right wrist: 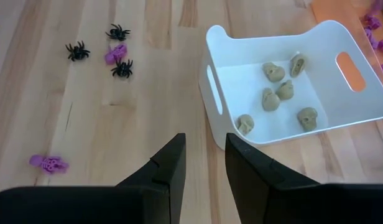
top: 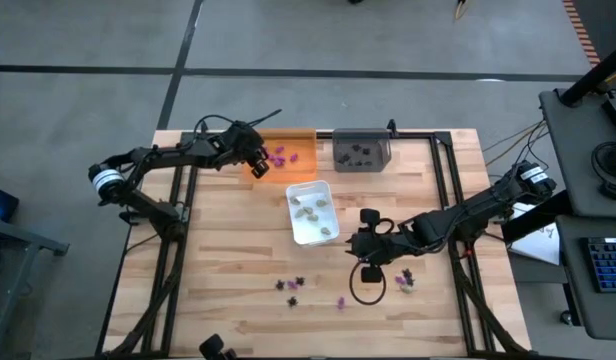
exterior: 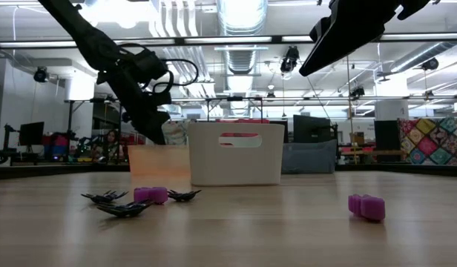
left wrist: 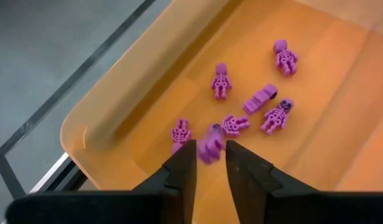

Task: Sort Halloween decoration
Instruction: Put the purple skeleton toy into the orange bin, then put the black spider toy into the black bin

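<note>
Left gripper [left wrist: 210,163] hangs over the orange tray [left wrist: 341,130], jaws parted, a purple skeleton [left wrist: 210,144] apparently dropping free between them. Risk: it bounces out. Right gripper [right wrist: 204,155], narrowly open and empty, waits beside the white tray [right wrist: 241,140].

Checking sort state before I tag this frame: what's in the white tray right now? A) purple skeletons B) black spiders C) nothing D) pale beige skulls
D. The right wrist view shows the white tray holding only pale beige skulls; purple skeletons lie in the orange tray and on the table, and black spiders lie on the table.
</note>
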### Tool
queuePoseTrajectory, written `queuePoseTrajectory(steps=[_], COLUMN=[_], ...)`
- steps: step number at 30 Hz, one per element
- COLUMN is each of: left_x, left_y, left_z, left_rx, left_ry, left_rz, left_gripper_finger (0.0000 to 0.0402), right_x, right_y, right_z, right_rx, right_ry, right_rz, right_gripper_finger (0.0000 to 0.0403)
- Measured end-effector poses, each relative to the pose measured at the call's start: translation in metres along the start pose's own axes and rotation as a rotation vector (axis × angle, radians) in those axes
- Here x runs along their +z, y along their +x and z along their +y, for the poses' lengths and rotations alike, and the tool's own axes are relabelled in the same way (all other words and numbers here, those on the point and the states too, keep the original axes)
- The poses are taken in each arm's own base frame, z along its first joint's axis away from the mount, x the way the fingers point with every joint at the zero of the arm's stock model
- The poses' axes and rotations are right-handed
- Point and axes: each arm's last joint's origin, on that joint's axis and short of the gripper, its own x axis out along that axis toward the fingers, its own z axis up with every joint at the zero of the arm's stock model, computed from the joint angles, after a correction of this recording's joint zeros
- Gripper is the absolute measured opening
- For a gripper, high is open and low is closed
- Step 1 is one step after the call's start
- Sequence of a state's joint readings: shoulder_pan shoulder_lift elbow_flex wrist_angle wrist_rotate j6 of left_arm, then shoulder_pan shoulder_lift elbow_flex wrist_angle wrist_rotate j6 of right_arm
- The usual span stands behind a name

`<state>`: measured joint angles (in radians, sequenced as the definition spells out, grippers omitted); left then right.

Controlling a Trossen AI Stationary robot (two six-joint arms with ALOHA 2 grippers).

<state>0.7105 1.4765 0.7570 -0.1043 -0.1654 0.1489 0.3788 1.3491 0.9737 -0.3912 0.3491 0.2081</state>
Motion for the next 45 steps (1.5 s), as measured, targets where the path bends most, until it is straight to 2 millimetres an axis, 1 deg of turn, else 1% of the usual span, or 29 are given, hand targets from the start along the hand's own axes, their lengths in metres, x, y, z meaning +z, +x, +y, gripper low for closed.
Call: queuePoseTrajectory(steps=[7, 11, 15, 20, 24, 28, 30, 33, 39, 42, 45], left_x=[0.001, 0.007, 0.015, 0.027, 0.034, 0.035, 0.033, 0.029, 0.013, 0.005, -0.002], left_y=[-0.002, -0.012, -0.032, -0.071, -0.105, -0.136, -0.15, -0.167, -0.195, -0.205, -0.211], left_z=[0.0, 0.001, 0.001, -0.009, -0.029, -0.055, -0.07, -0.094, -0.137, -0.153, -0.165], left_rx=[-0.005, -0.07, -0.168, -0.343, -0.486, -0.597, -0.617, -0.59, -0.577, -0.579, -0.595], left_ry=[-0.008, -0.019, -0.059, -0.081, -0.06, -0.022, -0.001, 0.023, 0.077, 0.099, 0.118], left_rz=[-0.009, -0.07, -0.166, -0.315, -0.436, -0.524, -0.557, -0.6, -0.655, -0.666, -0.673], left_gripper_finger=[0.0123, 0.0137, 0.0138, 0.0127, 0.0116, 0.0108, 0.0105, 0.0102, 0.0102, 0.0102, 0.0102], right_x=[0.0, 0.002, 0.004, 0.005, 0.006, 0.013, 0.017, 0.022, 0.023, 0.019, 0.014], right_y=[0.0, 0.002, 0.006, 0.009, 0.008, 0.002, -0.001, -0.005, -0.009, -0.01, -0.011], right_z=[0.0, -0.005, -0.017, -0.028, -0.03, -0.028, -0.027, -0.023, -0.012, -0.01, -0.009], right_rx=[-0.002, -0.015, -0.042, -0.055, -0.041, 0.057, 0.089, 0.141, 0.235, 0.231, 0.244], right_ry=[-0.015, -0.002, 0.03, 0.098, 0.189, 0.313, 0.367, 0.431, 0.506, 0.548, 0.605], right_rz=[0.0, -0.004, 0.0, 0.006, 0.017, 0.054, 0.065, 0.07, 0.116, 0.162, 0.231], right_gripper_finger=[0.01, 0.01, 0.01, 0.01, 0.01, 0.01, 0.01, 0.01, 0.01, 0.01, 0.01])
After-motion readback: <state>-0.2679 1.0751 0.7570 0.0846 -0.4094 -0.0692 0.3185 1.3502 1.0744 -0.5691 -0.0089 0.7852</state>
